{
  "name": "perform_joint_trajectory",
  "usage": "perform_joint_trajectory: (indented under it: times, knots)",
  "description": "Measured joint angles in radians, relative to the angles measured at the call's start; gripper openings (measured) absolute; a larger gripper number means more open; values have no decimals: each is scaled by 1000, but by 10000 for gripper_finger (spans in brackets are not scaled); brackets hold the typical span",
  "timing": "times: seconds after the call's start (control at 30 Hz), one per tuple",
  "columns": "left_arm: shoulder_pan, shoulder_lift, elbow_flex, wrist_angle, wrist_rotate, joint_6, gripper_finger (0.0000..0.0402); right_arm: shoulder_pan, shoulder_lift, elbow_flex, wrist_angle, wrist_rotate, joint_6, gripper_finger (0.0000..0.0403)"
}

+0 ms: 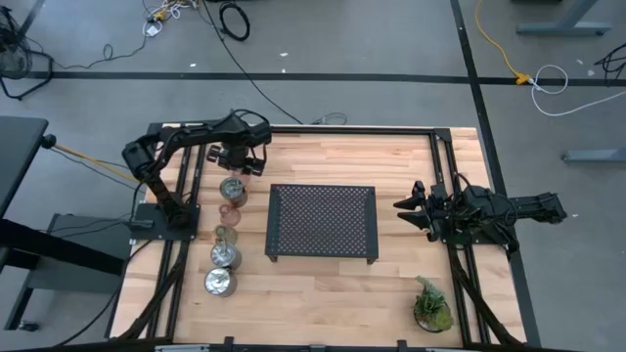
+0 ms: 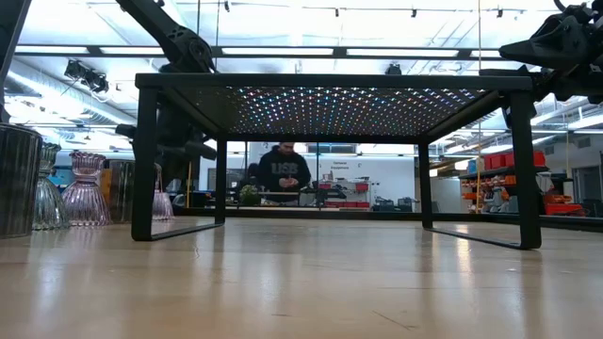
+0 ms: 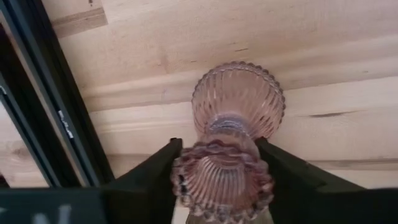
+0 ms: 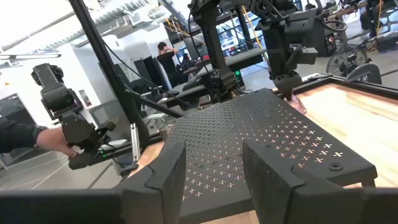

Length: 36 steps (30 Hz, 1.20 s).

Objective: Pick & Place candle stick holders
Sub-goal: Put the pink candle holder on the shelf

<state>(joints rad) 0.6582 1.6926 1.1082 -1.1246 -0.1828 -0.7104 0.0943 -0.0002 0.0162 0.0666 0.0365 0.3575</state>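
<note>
My left gripper (image 1: 240,161) is at the table's far left, shut on a pink ribbed glass holder (image 3: 230,143). It also shows behind the tray leg in the low view (image 2: 162,202). The other holders stand in a row along the left side. They are a silver one (image 1: 233,189), a reddish glass one (image 1: 231,210), a greenish glass one (image 1: 223,233) and two silver ones (image 1: 226,255) (image 1: 219,283). My right gripper (image 1: 406,208) is open and empty, just right of the black perforated tray (image 1: 323,223), its fingers pointing at the tray (image 4: 214,180). My left gripper pinches the pink glass holder between its two fingers, one on each side of its near scalloped end (image 3: 186,171). The fingers (image 3: 155,177) come from above, pointing down. The holder's wider far end (image 3: 239,93) points at the table; whether it rests there I cannot tell.
The black tray on legs stands mid-table. A small green potted plant (image 1: 431,305) sits at the near right. Black frame rails (image 3: 43,112) run along the left edge beside my left gripper. A person (image 2: 283,169) stands in the room behind, and a hand (image 4: 25,140) shows off the table.
</note>
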Motion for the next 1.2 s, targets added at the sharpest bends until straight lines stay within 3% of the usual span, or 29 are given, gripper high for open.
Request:
perform_joint_trajectory:
  times: [0.07, 1.2]
  knots:
    - [-1, -1, 1, 0, 1, 2, 166, 0, 0, 0, 0, 0, 0, 158]
    - [0, 0, -1, -22, 13, 53, 166, 0, 0, 0, 0, 0, 0, 158]
